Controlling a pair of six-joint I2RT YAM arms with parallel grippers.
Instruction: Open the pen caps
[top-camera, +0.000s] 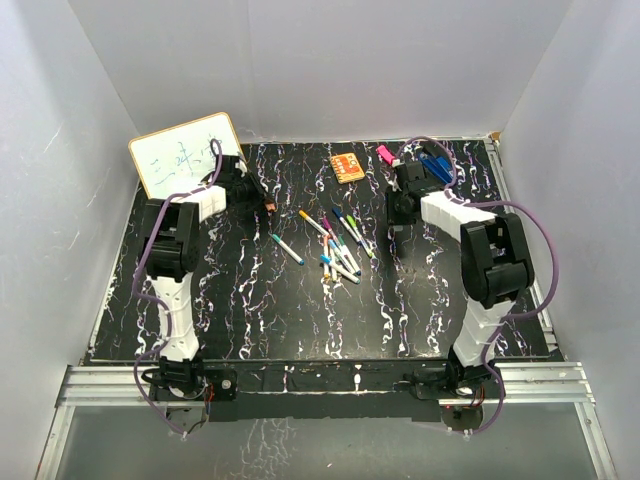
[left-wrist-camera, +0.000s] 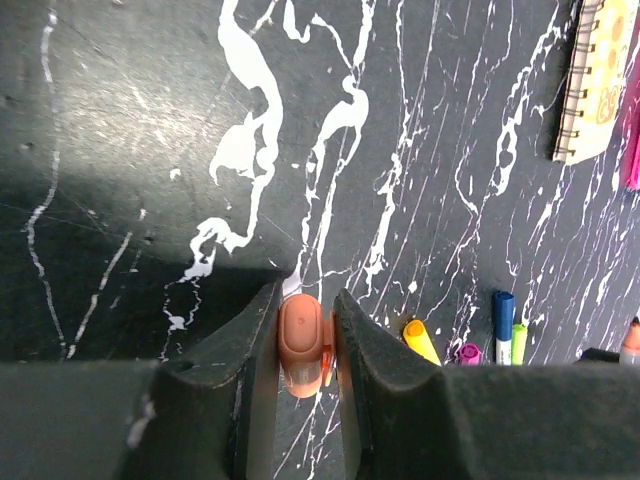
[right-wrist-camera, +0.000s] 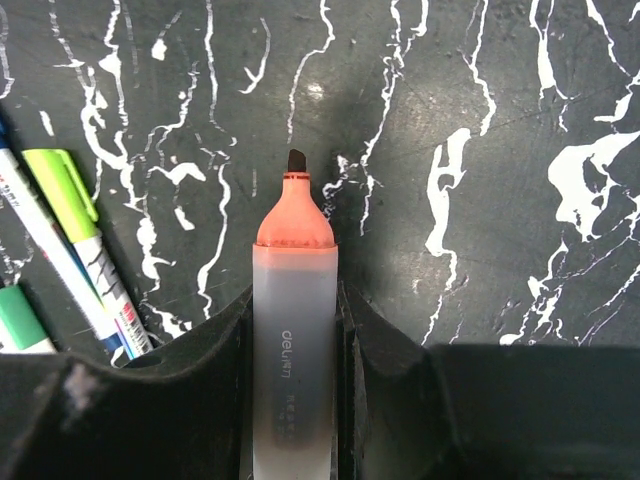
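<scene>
Orange cap (left-wrist-camera: 303, 345) sits in left end effector (left-wrist-camera: 305, 297) (pen (right-wrist-camera: 293, 340) in right (right-wrist-camera: 295, 295)).

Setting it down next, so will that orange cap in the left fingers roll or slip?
The orange cap looks small, rounded and smooth, but its side clip would probably keep it from rolling far on the flat table. Pinched between the left fingers, it holds shape: likely stiff, light, possibly slippery.

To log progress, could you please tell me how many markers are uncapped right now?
1: the orange marker in the right tool, tip bare; its orange cap is in the left tool. The loose markers look capped, but are small.
</scene>
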